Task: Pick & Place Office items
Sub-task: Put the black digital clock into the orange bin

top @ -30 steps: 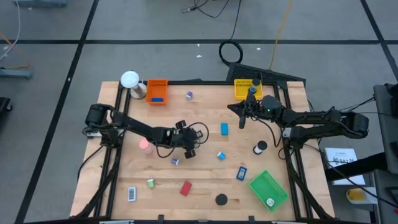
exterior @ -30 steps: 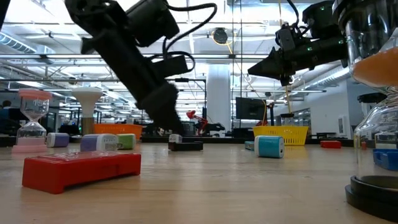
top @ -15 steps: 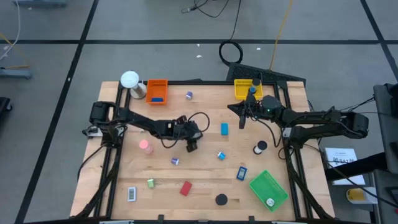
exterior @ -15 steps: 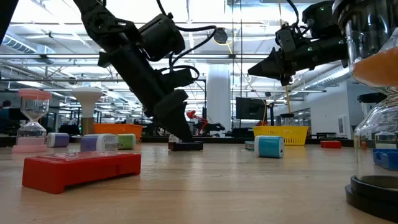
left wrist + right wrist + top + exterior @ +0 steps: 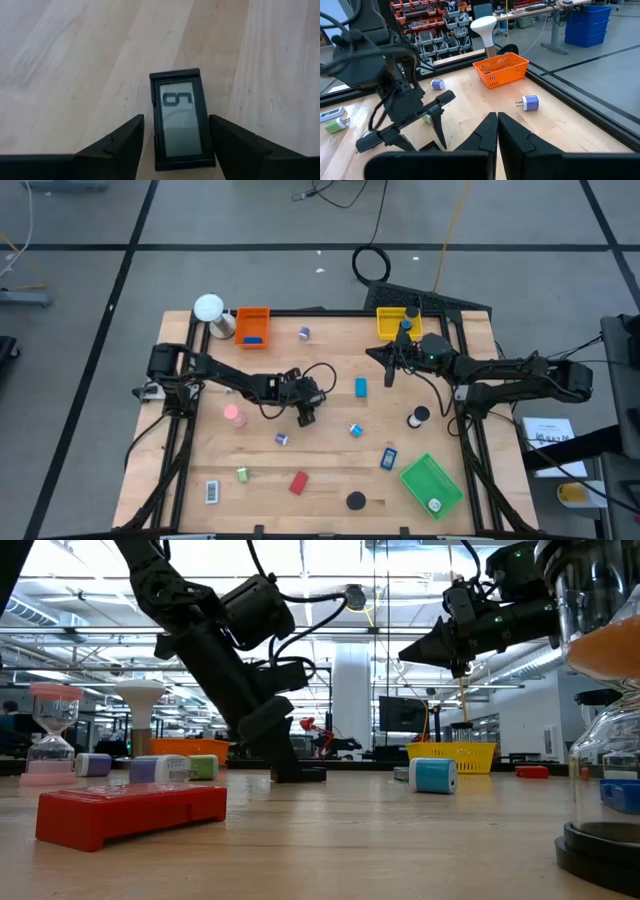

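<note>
A black-and-white little rectangle with a grey display lies flat on the wooden table; in the low view it shows as a dark slab. My left gripper is open at mid-table, slanting down, with one finger close on either long side of it. My right gripper is shut on nothing, held level above the table's far right. Other office items lie scattered: a blue rectangle, a red one, a purple plug-in charger, a black-capped hourglass.
An orange tray and a white ball-topped object stand at the far left, a yellow tray at the far right, a green tray at the near right. A pink hourglass stands left of my left gripper.
My left gripper has sunk slanting down and a little toward the table's right edge, coming down around the black-and-white rectangle, which has stayed where it lay. The left arm's elbow has swung toward the far edge.
</note>
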Available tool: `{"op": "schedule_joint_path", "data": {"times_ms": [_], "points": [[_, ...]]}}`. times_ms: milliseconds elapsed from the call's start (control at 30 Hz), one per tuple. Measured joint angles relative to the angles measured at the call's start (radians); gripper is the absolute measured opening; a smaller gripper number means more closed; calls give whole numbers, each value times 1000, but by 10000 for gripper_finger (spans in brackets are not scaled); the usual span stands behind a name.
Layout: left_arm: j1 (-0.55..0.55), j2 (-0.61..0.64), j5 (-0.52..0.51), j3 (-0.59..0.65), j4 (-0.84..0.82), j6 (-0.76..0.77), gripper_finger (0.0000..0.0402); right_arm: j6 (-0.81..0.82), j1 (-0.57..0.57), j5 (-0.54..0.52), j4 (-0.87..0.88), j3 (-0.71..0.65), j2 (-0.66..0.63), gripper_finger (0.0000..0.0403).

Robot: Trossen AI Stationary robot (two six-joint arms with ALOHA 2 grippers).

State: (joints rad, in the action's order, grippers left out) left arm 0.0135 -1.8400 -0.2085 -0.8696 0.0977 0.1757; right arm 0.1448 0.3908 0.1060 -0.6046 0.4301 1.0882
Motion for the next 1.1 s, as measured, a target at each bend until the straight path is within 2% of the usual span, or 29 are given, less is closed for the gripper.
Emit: {"op": "schedule_joint_path", "data": {"times_ms": [267, 500, 833, 967, 1100], "points": [[1, -1, -2, 0, 39, -24, 223, -11, 0, 0, -5, 0, 0, 4], [17, -1, -5, 0, 24, 14, 220, -7, 0, 0, -4, 0, 0, 4], [57, 5, 16, 0, -17, -8, 153, -7, 0, 0, -4, 0, 0, 4], [69, 20, 18, -1, -37, -13, 157, -7, 0, 0, -4, 0, 0, 4], [80, 63, -32, 0, -97, -13, 173, -7, 0, 0, -4, 0, 0, 4]]}}
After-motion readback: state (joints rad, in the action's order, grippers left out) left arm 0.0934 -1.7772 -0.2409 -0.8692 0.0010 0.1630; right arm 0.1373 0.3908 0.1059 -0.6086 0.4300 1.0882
